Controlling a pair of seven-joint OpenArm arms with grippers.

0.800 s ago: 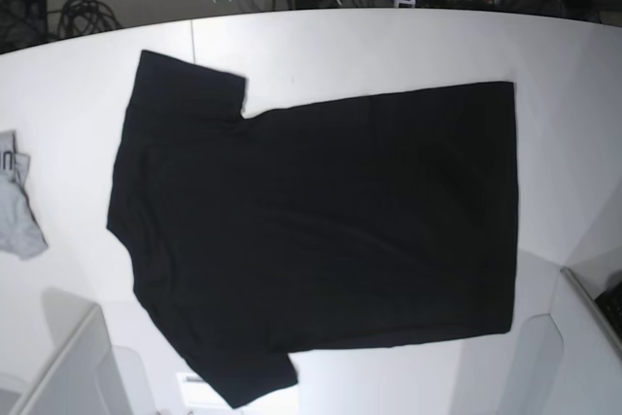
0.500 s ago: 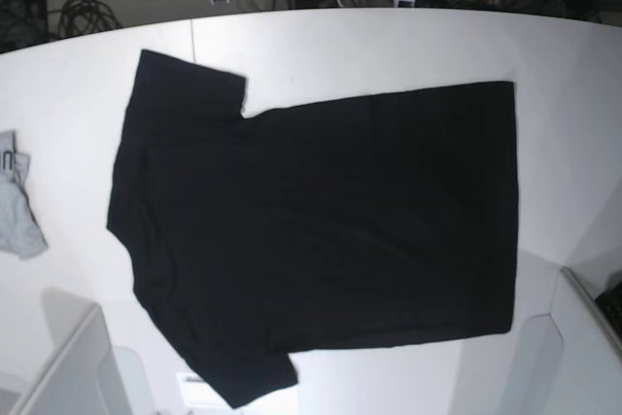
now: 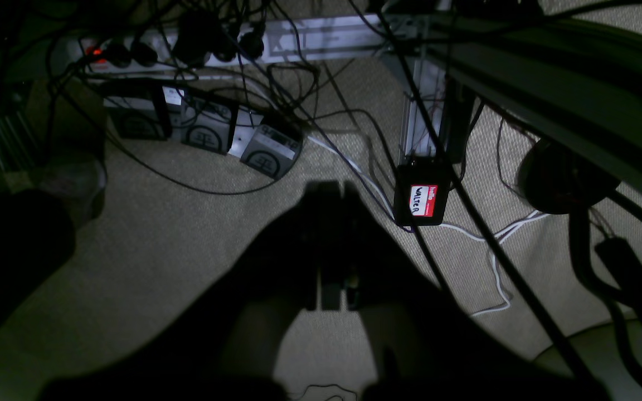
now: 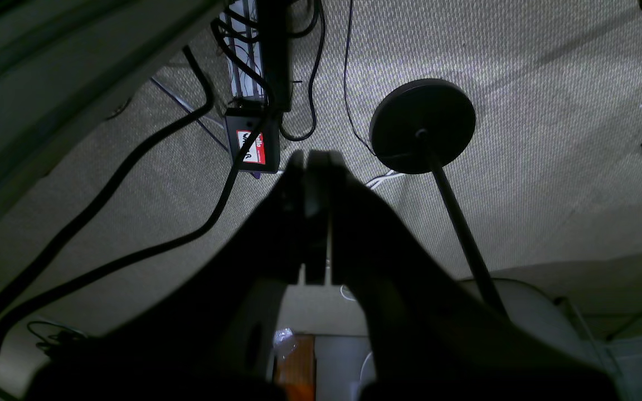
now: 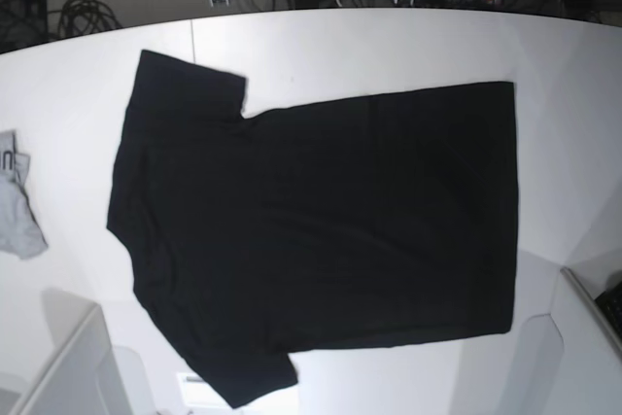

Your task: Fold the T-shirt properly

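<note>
Both grippers are clenched on nothing: the left gripper (image 3: 332,192) and the right gripper (image 4: 311,161) each show as a dark silhouette with jaws pressed together, hanging over carpeted floor (image 3: 176,250) strewn with cables, off the counter. On the white counter (image 5: 389,46) the black T-shirt (image 5: 311,230) lies spread flat, plain side up, its collar end toward 9 o'clock and its hem toward 3 o'clock, one sleeve at 11 o'clock and the other at 7 o'clock. A small light grey cloth (image 5: 17,211) sits at the counter's 9 o'clock edge, apart from the shirt.
</note>
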